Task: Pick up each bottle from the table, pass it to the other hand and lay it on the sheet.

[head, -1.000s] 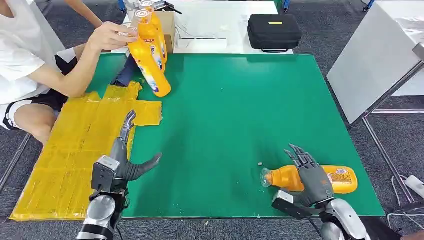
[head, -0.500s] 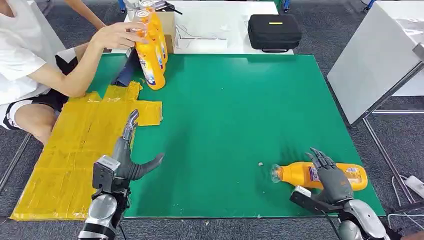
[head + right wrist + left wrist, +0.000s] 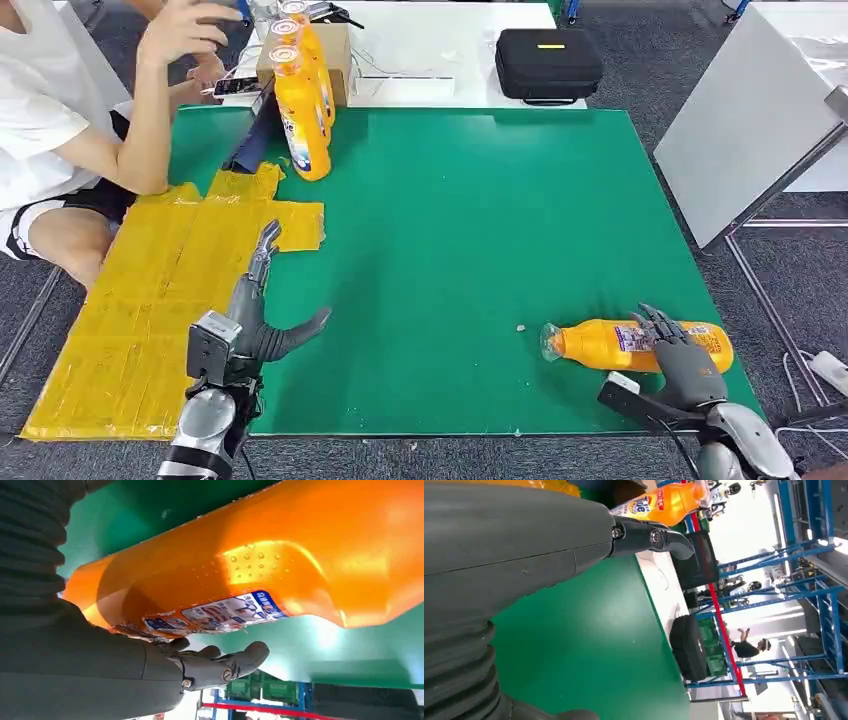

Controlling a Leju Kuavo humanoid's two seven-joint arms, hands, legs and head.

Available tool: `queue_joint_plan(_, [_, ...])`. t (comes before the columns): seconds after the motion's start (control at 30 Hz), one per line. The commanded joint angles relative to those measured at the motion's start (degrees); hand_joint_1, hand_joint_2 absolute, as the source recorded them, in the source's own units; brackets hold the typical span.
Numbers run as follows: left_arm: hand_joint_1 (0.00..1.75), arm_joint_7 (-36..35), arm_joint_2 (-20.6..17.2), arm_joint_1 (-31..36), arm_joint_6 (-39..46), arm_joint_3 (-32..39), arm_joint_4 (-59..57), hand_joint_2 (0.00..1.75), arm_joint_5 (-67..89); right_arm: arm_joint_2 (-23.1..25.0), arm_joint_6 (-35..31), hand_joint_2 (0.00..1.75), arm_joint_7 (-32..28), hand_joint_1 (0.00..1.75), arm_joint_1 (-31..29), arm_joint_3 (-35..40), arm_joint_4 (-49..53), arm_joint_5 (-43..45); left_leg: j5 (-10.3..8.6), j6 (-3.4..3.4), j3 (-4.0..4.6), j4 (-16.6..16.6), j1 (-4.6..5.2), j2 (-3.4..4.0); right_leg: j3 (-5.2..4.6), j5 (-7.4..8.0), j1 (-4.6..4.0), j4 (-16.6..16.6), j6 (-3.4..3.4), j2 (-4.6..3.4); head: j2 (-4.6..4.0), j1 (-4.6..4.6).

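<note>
A green table (image 3: 450, 230) is seen from above. A yellow sheet (image 3: 150, 300) is spread over its near left part. At the far left edge, 3 upright orange bottles (image 3: 300, 105) are set close together, just beyond the sheet's far end, with a dark blue object (image 3: 255, 140) leaning beside them. A person in a white shirt (image 3: 40, 110) is seated at the left, one hand (image 3: 185, 25) raised above the table and apart from the bottles. Behind the green surface, a cardboard box (image 3: 335, 50) and a black case (image 3: 548, 62) are placed on a white table (image 3: 440, 40). A tilted grey board (image 3: 745, 130) stands at the right.

Near the front right corner, an orange bottle (image 3: 620, 345) lies on its side, its clear cap end turned toward the table's middle and a printed label shown on its body. The right hand (image 3: 685, 360) is laid over the bottle's label end; in the right wrist view its fingers (image 3: 220, 662) are seen touching the label, but whether the bottle is actually grasped cannot be told.

The left hand (image 3: 262, 315) is held over the sheet's edge, fingers spread and released, nothing in it.
</note>
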State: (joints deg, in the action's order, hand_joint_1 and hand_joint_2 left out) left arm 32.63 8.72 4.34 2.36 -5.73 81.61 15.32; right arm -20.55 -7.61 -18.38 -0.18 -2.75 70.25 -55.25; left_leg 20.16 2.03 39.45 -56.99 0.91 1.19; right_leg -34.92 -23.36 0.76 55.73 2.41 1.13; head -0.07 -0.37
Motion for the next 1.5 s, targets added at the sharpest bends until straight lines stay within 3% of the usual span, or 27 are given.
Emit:
queue_joint_plan(0.03, [0.00,-0.07,-0.88,1.78,0.37,-0.71,-3.08,1.75,-0.28,1.05,1.05,1.75,0.12,0.00,-2.45,-0.48,-5.15,-0.16,0.35,-0.26,-0.71,-0.07,-0.13,-0.08,0.74,-0.26,-0.06,-0.04,-0.16,-0.16,0.00,0.00])
queue_joint_plan(0.17, [0.00,-0.07,-0.93,1.64,0.40,-0.48,-3.04,1.75,-0.31,1.03,0.85,1.75,0.54,0.00,-3.11,-0.40,-5.69,-0.94,0.09,-0.13,-0.26,0.02,-0.07,-0.05,0.27,-0.06,-0.04,-0.07,-0.07,-0.06,0.00,0.00])
queue_joint_plan(0.23, [0.00,-0.08,-0.86,1.59,0.40,-0.36,-2.92,1.75,-0.32,0.71,0.52,1.75,1.96,0.00,-3.53,-0.04,-6.15,-2.21,0.26,-0.23,-0.58,-0.04,-0.10,-0.07,0.60,-0.19,-0.05,-0.05,-0.14,-0.13,0.00,0.02])
queue_joint_plan(0.4, [0.00,-0.10,-0.66,1.87,0.40,-0.61,-3.17,1.75,-0.32,0.25,-0.11,1.75,4.33,0.00,-5.34,0.15,-9.30,-5.07,0.08,-0.12,-0.25,0.03,-0.07,-0.05,0.27,-0.04,-0.04,-0.08,-0.07,-0.06,0.00,0.00])
queue_joint_plan(0.53, [0.00,-0.25,-0.68,1.87,0.47,-0.69,-3.18,1.75,-0.50,0.04,-0.74,1.75,5.93,0.02,-5.71,1.91,-11.48,-7.90,0.24,-0.21,-0.56,-0.03,-0.12,-0.07,0.59,-0.17,-0.07,-0.08,-0.13,-0.12,0.00,0.00])
queue_joint_plan(0.57, [0.00,-0.27,-0.68,1.87,0.47,-0.67,-3.22,1.75,-0.51,0.02,-0.80,1.75,6.26,0.14,-5.82,2.10,-11.75,-8.33,0.14,-0.16,-0.40,0.01,-0.10,-0.08,0.43,-0.10,-0.06,-0.10,-0.09,-0.05,0.00,0.00])
queue_joint_plan(0.63, [0.00,-0.34,-0.63,1.98,0.47,-0.67,-3.39,1.75,-0.57,-0.13,-0.58,1.75,7.10,0.84,-6.43,2.85,-12.98,-9.57,0.12,-0.15,-0.39,0.01,-0.11,-0.07,0.43,-0.08,-0.07,-0.11,-0.09,-0.06,0.00,0.00])
queue_joint_plan(0.7, [0.00,-0.40,-0.60,1.95,0.46,-0.66,-3.36,1.75,-0.66,-0.46,-0.52,1.75,7.64,1.06,-6.70,3.30,-13.61,-10.30,0.13,-0.16,-0.45,0.01,-0.11,-0.07,0.46,-0.08,-0.07,-0.10,-0.09,-0.06,0.00,0.00])
queue_joint_plan(0.73, [0.00,-0.43,-0.60,1.92,0.45,-0.65,-3.31,1.75,-0.70,-0.51,-0.54,1.75,7.83,1.29,-6.80,3.52,-13.86,-10.64,0.17,-0.20,-0.54,-0.01,-0.12,-0.08,0.56,-0.12,-0.08,-0.10,-0.12,-0.09,0.00,0.00])
queue_joint_plan(0.9, [0.00,-0.58,-0.54,1.66,0.40,-0.29,-3.13,1.75,-0.91,0.41,-1.03,1.75,8.35,1.31,-6.96,6.03,-13.10,-12.74,0.04,-0.09,-0.36,0.03,-0.10,-0.08,0.36,-0.02,-0.07,-0.11,-0.06,-0.04,0.00,0.00])
queue_joint_plan(1.0, [0.00,-0.68,-0.42,1.71,0.30,-0.28,-3.16,1.75,-0.96,1.13,-1.85,1.75,9.32,1.50,-8.17,7.09,-13.62,-13.58,0.07,-0.09,-0.42,0.03,-0.11,0.00,0.41,-0.01,-0.07,-0.12,-0.06,-0.13,0.00,0.00])
queue_joint_plan(1.07, [0.00,-0.68,-0.40,1.75,0.30,-0.32,-3.21,1.75,-0.96,1.52,-2.24,1.75,9.18,1.54,-8.85,7.25,-13.80,-13.33,0.09,-0.13,-0.47,0.02,-0.14,0.01,0.48,-0.02,-0.10,-0.13,-0.07,-0.14,0.00,0.02])
queue_joint_plan(1.1, [0.00,-0.68,-0.39,1.77,0.30,-0.33,-3.20,1.75,-0.96,1.68,-2.92,1.75,9.04,1.69,-8.95,7.19,-13.57,-13.29,0.19,-0.20,-0.67,-0.01,-0.15,0.01,0.67,-0.11,-0.09,-0.11,-0.12,-0.19,0.00,0.00])
queue_joint_plan(1.17, [0.00,-0.94,-0.50,1.69,-0.71,-0.63,-2.91,1.75,-1.44,5.00,-8.82,1.75,7.20,1.75,-9.60,5.26,-12.11,-10.73,0.03,-0.09,-0.38,0.02,-0.11,0.06,0.36,0.02,-0.09,-0.10,-0.05,-0.12,0.00,0.00])
queue_joint_plan(1.27, [0.00,-0.97,-0.60,2.33,-3.98,-1.43,-3.48,1.75,-3.58,10.94,-14.70,1.75,2.75,1.75,-10.26,3.16,-8.20,-4.76,0.13,-0.18,-0.57,0.01,-0.14,0.21,0.51,-0.01,-0.10,-0.09,-0.12,-0.31,0.00,0.00])
queue_joint_plan(1.5, [0.00,-0.95,-0.69,2.86,-4.66,-2.03,-4.27,1.75,-3.81,12.23,-16.23,1.75,1.05,1.75,-9.75,2.00,-6.65,-2.65,0.02,-0.11,-0.38,0.01,-0.10,0.09,0.36,-0.03,-0.09,-0.03,-0.04,-0.07,0.00,0.00])
